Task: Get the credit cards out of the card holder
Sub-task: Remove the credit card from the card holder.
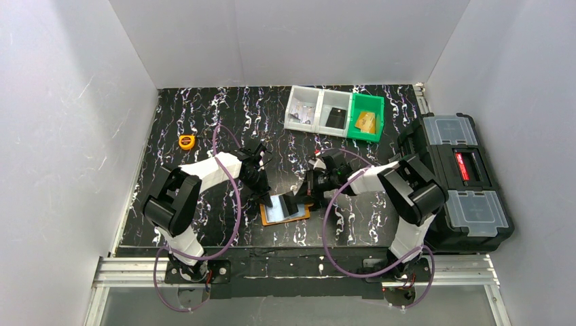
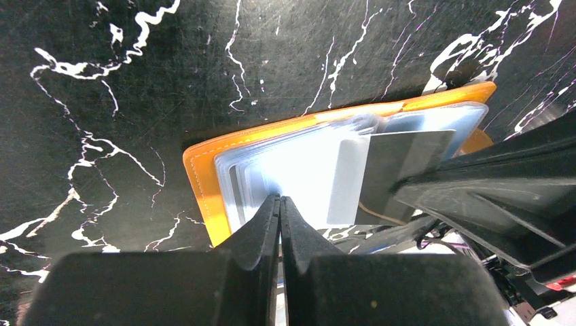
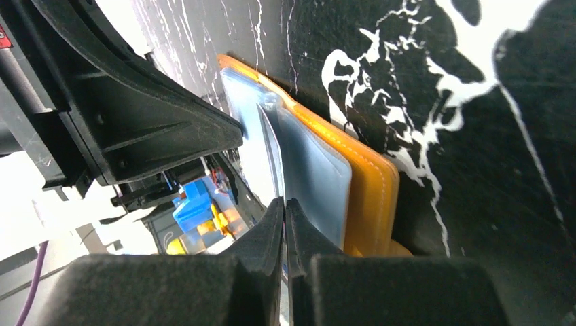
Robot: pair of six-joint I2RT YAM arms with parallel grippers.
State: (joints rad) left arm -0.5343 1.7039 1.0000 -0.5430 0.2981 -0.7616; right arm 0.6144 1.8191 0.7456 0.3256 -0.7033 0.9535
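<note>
Left tool [image 2: 280, 204], jaws together, atop card holder [image 2: 204, 163]

Upper left of the frame: small yellow-orange tape measure [image 1: 187, 141] on black, white-veined bench [image 1: 204, 112]. Upper centre: pair of white bins [image 1: 319, 109], touching a green bin [image 1: 365, 136] on the right. Right edge: black toolbox [image 1: 448, 173] with clear lid pockets.

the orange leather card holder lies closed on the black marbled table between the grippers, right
No: the left wrist view shows the orange leather card holder open, clear pockets and a dark grey card exposed. It lies on the black marbled table between the left gripper and right gripper.
</note>
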